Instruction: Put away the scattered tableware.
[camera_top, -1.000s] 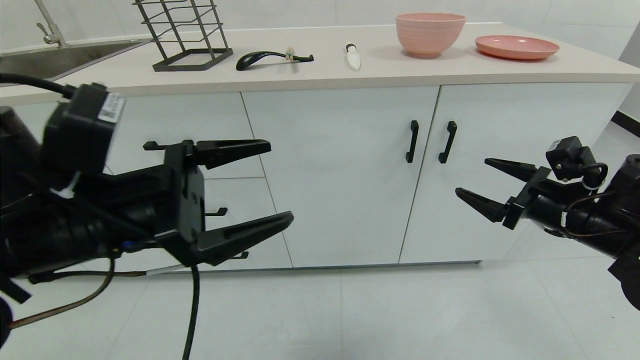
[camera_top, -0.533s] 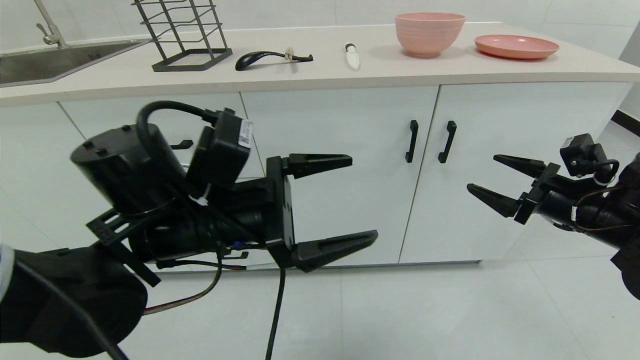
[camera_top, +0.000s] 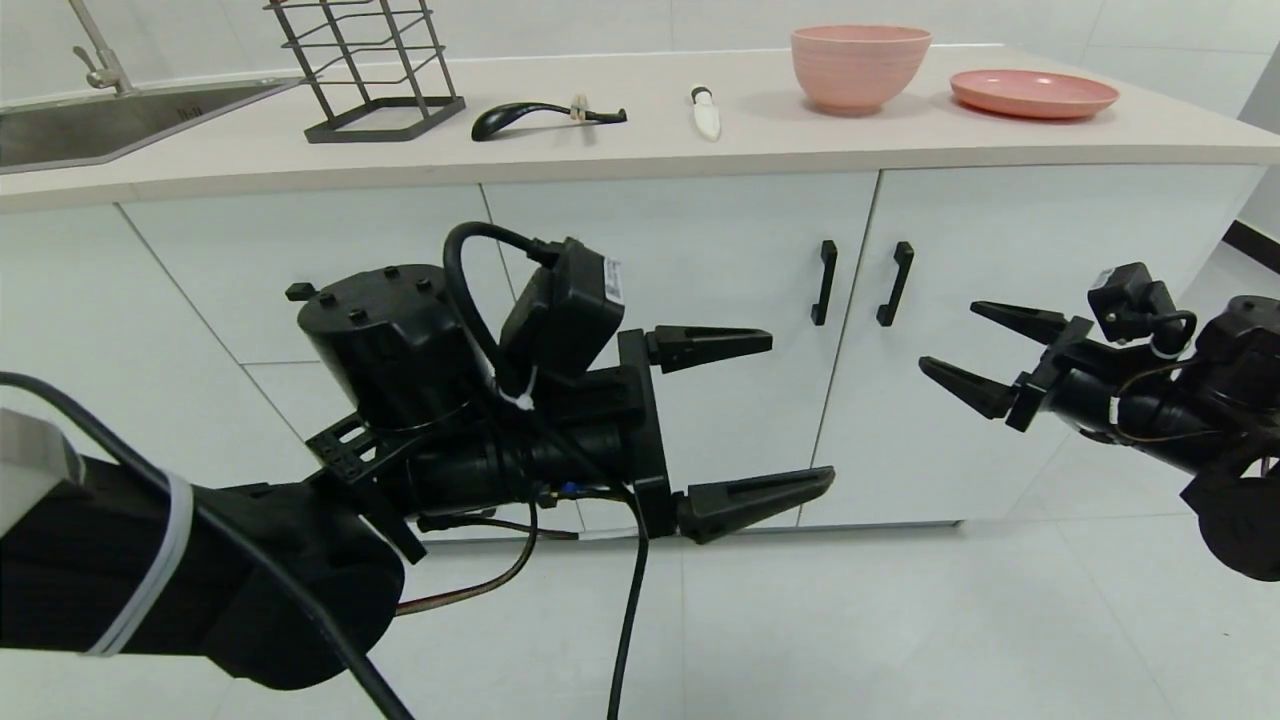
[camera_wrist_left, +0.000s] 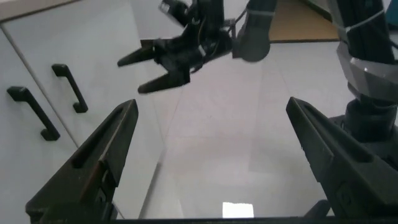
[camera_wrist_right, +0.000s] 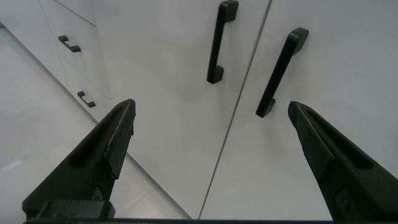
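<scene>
Before the white cabinets, below the counter's lip, both arms hang with nothing in them; the left gripper (camera_top: 800, 410) has its fingers spread wide, and the right gripper (camera_top: 948, 337) is likewise parted and empty, pointing toward the doors near the two black door handles (camera_top: 822, 283); the tableware lies up on the countertop (camera_top: 640, 150), well above both grippers: a black spoon (camera_top: 520, 113) just beside the wire rack (camera_top: 370, 70), a small white utensil (camera_top: 706, 112) to the spoon's right, then a pink bowl (camera_top: 860, 66) and a pink plate (camera_top: 1033, 93) toward the right end; a sink (camera_top: 100, 115) sits at the far left; I'd say the step in hand is the approach, with nothing picked up yet; to do it well, each arm wants lifting clear above the counter edge before it goes forward, else a finger may knock the lip; the spoon lies flat and on the left arm's side, so coming down from above across its handle seems wiser than a sideways scrape; bowl and plate suit the right arm, taken by the rim
</scene>
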